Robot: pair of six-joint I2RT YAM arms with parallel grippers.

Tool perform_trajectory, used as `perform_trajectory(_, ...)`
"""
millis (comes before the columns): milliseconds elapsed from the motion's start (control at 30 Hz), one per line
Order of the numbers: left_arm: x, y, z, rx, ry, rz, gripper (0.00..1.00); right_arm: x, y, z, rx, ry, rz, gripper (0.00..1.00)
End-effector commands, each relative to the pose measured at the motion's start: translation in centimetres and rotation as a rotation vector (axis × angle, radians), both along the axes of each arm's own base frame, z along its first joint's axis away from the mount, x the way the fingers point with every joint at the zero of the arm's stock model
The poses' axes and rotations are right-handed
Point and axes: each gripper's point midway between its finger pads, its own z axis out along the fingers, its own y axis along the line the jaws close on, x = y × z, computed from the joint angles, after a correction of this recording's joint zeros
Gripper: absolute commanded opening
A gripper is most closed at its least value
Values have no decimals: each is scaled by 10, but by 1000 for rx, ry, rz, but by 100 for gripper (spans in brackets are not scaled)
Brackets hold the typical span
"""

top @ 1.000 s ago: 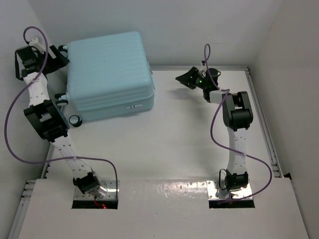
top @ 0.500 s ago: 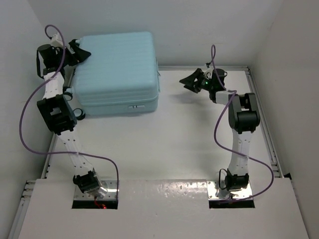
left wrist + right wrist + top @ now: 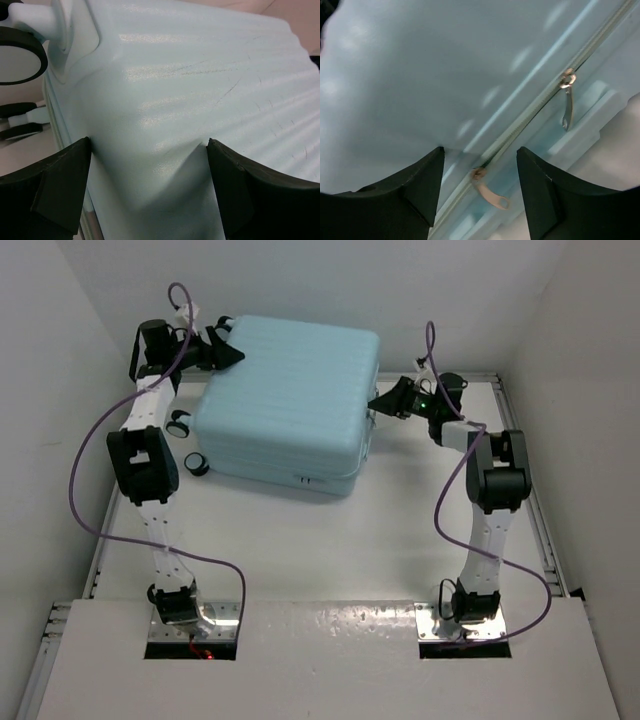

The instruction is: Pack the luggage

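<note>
While the pale blue ribbed hard-shell suitcase (image 3: 288, 410) is lying flat and zipped shut on the far middle of the white table (image 3: 330, 550), both arms are reaching to it from opposite sides. The left gripper (image 3: 150, 187) is sitting at the case's far left corner, its black fingers (image 3: 60, 185) standing apart with the rounded corner of the shell between them; the wrist view is showing that they are pressing on it. Black caster wheels (image 3: 188, 445) are poking out along the left end. The right gripper (image 3: 480, 195) is hovering at the right end, its fingers spread, looking straight at the zip seam (image 3: 535, 107). Two metal zipper pulls (image 3: 490, 195) are hanging off that seam, one just between the fingertips and the other farther along. The seam is running along the case's side, across the gripper's opening, so the right arm is the nearer one to the pulls. A closed case is fitting either a bag waiting to be opened or one already zipped.
</note>
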Motion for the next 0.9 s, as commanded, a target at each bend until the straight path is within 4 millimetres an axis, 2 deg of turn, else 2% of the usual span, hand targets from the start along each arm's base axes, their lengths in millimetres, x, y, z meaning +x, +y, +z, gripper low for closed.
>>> perform_trajectory(0, -101, -82, -66, -65, 349, -380, 85, -43, 39, 43, -74, -246, 192, 60)
perform_trajectory(33, -103, -79, -39, -14, 288, -351, 90, -52, 47, 41, -77, -245, 215, 60)
perform_trajectory(67, -103, -75, -27, 27, 253, -320, 93, -64, 54, 60, -81, -295, 233, 60)
perform_trajectory(100, -98, -63, -12, 68, 208, -268, 95, -83, 58, 39, -95, -264, 255, 60)
perform_trajectory(133, -86, -40, 5, 137, 153, -165, 96, -92, 61, 37, -97, -256, 264, 60)
perform_trajectory(167, -84, -27, 34, 174, 93, -102, 98, -103, 69, 56, -96, -304, 280, 60)
perform_trajectory(200, -74, 2, 46, 227, 68, 19, 98, -117, 69, 40, -97, -254, 288, 60)
perform_trajectory(233, -68, 15, 77, 260, 0, 86, 99, -123, 71, 39, -96, -247, 292, 60)
perform_trajectory(267, -66, 22, 95, 298, -52, 129, 99, -136, 77, 49, -95, -270, 304, 60)
perform_trajectory(300, -72, 31, 119, 348, -126, 150, 99, -142, 76, 44, -96, -254, 304, 60)
perform_trajectory(333, -76, 31, 140, 373, -187, 152, 99, -146, 79, 47, -98, -274, 313, 60)
perform_trajectory(367, -82, 21, 148, 399, -212, 135, 99, -153, 81, 52, -100, -288, 319, 60)
perform_trajectory(400, -90, 12, 144, 430, -201, 109, 99, -154, 80, 52, -105, -281, 313, 60)
perform_trajectory(433, -103, -15, 138, 419, -185, 35, 99, -145, 68, 52, -117, -275, 263, 60)
perform_trajectory(500, -119, -41, 118, 385, -111, -31, 94, -136, 57, 45, -135, -257, 234, 60)
perform_trajectory(533, -130, -64, 101, 381, -72, -86, 90, -112, 29, 46, -164, -286, 163, 59)
perform_trajectory(600, -144, -86, 87, 410, -57, -138, 87, -91, 7, 36, -184, -272, 106, 52)
perform_trajectory(633, -155, -107, 78, 441, -56, -175, 83, -64, -17, 47, -212, -338, 58, 48)
perform_trajectory(667, -159, -116, 68, 464, -45, -197, 83, -48, -39, 33, -230, -324, 17, 43)
perform_trajectory(700, -166, -123, 65, 491, -56, -224, 81, -32, -48, 43, -255, -380, 16, 34)
perform_trajectory(733, -172, -134, 53, 500, -42, -261, 79, -11, -67, 47, -281, -434, 12, 31)
perform_trajectory(767, -175, -133, 47, 507, -26, -270, 78, 3, -71, 46, -296, -454, 39, 29)
perform_trajectory(800, -179, -138, 45, 508, -17, -285, 78, 11, -78, 43, -301, -448, 36, 29)
perform_trajectory(833, -177, -137, 39, 515, -5, -279, 78, 22, -83, 53, -316, -498, 40, 30)
perform_trajectory(867, -175, -136, 35, 525, 14, -273, 78, 34, -86, 39, -332, -519, 55, 32)
